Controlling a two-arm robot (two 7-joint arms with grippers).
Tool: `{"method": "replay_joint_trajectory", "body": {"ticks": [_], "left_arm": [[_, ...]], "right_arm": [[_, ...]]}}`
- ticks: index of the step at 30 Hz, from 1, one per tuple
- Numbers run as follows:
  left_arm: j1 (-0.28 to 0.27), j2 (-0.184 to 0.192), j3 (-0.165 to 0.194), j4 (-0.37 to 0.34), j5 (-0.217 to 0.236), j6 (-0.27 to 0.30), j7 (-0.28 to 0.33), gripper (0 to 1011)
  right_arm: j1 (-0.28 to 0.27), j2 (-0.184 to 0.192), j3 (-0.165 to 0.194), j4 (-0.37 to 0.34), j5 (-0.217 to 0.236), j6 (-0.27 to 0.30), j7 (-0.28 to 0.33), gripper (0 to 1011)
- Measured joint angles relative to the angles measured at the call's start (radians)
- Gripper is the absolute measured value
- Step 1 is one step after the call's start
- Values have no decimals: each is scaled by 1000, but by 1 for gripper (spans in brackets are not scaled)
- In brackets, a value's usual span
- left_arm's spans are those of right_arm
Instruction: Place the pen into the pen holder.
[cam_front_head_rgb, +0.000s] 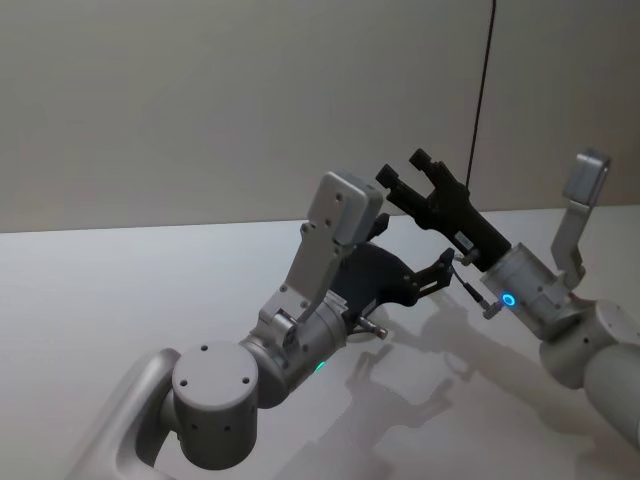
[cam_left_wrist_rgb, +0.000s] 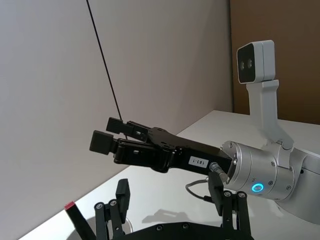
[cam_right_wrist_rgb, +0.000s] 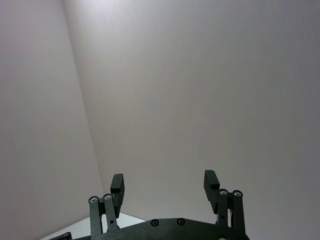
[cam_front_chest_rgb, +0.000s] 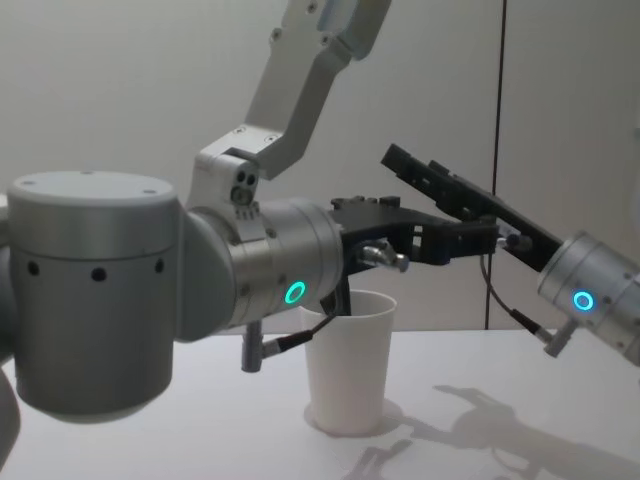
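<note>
The pen holder, a white paper cup (cam_front_chest_rgb: 350, 365), stands on the table under my left wrist. The pen (cam_left_wrist_rgb: 75, 215), black with a red end, sticks up out of the cup's mouth; in the chest view it shows as a thin dark rod (cam_front_chest_rgb: 345, 298). My left gripper (cam_front_chest_rgb: 470, 238) hangs above and beyond the cup. It is open, with nothing between its fingers (cam_left_wrist_rgb: 122, 192), and stands apart from the pen. My right gripper (cam_front_head_rgb: 403, 168) is raised at the right, tilted up toward the wall, open and empty (cam_right_wrist_rgb: 164, 185).
The white table (cam_front_head_rgb: 120, 290) runs back to a plain wall. A thin black seam runs down the wall behind the right gripper. The two grippers are close together above the table's middle.
</note>
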Motion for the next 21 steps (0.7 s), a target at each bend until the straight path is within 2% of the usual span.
{"method": "replay_joint_trajectory", "body": {"ticks": [9,21], "left_arm": [[0,0,0,0,0,0,0,1000],[0,0,0,0,0,0,0,1000]], "right_arm": [[-8,8,18,-13,-9,-3,3,1001],[-36,22,33,-65,-31,3,-14,1001]]}}
